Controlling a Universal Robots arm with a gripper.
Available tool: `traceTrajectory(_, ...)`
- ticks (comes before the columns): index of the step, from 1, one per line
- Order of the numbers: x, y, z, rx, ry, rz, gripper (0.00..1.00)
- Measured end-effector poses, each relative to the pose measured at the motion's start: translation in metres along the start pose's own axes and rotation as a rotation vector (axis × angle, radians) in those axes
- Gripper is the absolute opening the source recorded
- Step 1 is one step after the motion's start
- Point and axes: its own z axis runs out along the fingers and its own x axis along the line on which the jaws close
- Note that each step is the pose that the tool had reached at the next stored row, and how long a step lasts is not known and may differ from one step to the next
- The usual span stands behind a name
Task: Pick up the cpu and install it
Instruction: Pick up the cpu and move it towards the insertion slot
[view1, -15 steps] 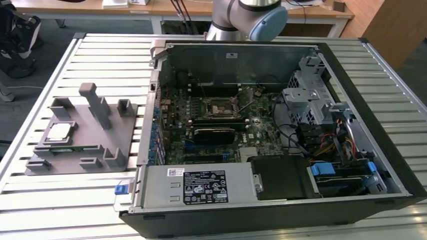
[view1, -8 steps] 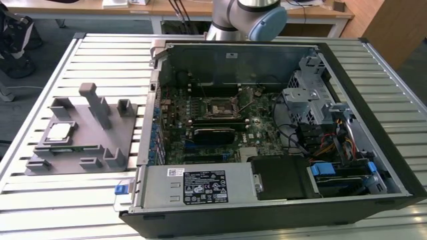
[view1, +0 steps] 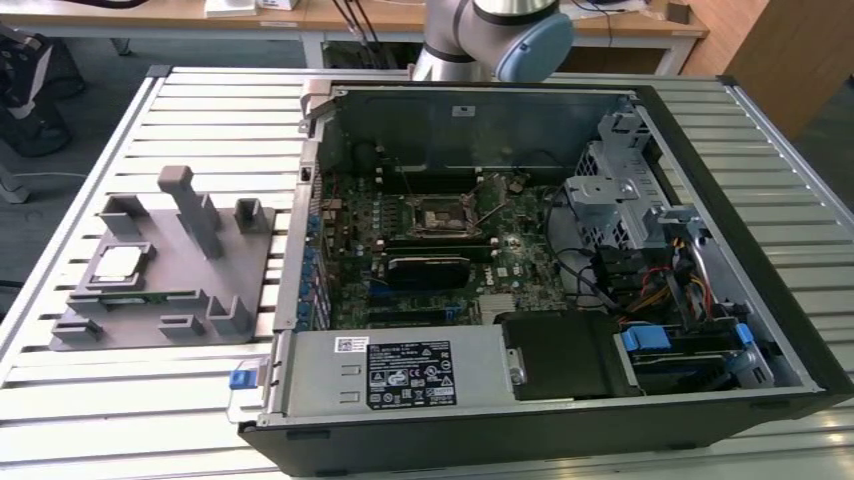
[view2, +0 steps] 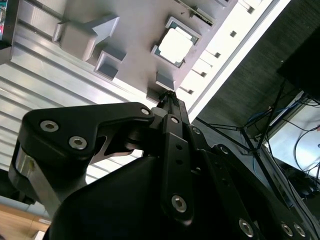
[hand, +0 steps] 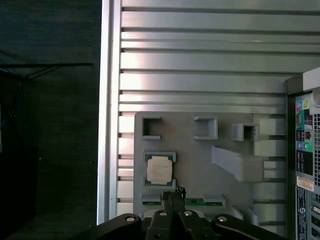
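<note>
One cpu (view1: 120, 263) lies untouched in the grey parts holder (view1: 174, 278) at the exterior view's left; the motherboard socket (view1: 441, 216) to its right looks empty. The gripper (hand: 173, 191) hangs above the holder, well clear of the cpu, fingers (hand: 168, 200) together and holding nothing. Pick-up stage, I judge, calling for parted fingers squared to its edges.

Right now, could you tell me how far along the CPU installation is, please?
Nothing looks done yet: the cpu lies in its pocket on the grey fixture, on the exterior view's left of the open computer case. In hand: the gripper hovers over the fixture near the cpu, fingers shut and empty. Left: grasping it and seating it in the motherboard socket.
</note>
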Motion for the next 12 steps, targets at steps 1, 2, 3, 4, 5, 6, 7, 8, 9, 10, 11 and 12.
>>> traceTrajectory(1,0.0006,-0.0001,0.0002,0.0,0.0,0.0,0.11)
traceTrajectory(2,0.0009,-0.0001,0.0003,0.0,0.0,0.0,0.11)
traceTrajectory(3,0.0011,-0.0001,0.0004,0.0,0.0,0.0,0.11)
traceTrajectory(4,0.0012,-0.0001,0.0004,0.0,0.0001,0.0,0.11)
traceTrajectory(5,0.0012,0.0,0.0004,0.0002,0.0003,0.0,0.11)
traceTrajectory(6,0.0013,0.0,0.0006,0.0003,0.0002,0.0,0.11)
traceTrajectory(7,0.0013,-0.0001,0.0007,0.0003,0.0001,0.0,0.11)
traceTrajectory(8,0.0013,-0.0001,0.0011,0.0002,0.0,0.0,0.11)
traceTrajectory(9,0.0013,-0.0001,0.0015,0.0002,-0.0001,0.0,0.11)
traceTrajectory(10,0.0013,-0.0001,0.0019,0.0002,0.0,0.0,0.11)
traceTrajectory(11,0.0013,-0.0001,0.0022,0.0003,0.0001,0.0,0.11)
traceTrajectory(12,0.0013,-0.0001,0.0025,0.0003,0.0001,0.0,0.11)
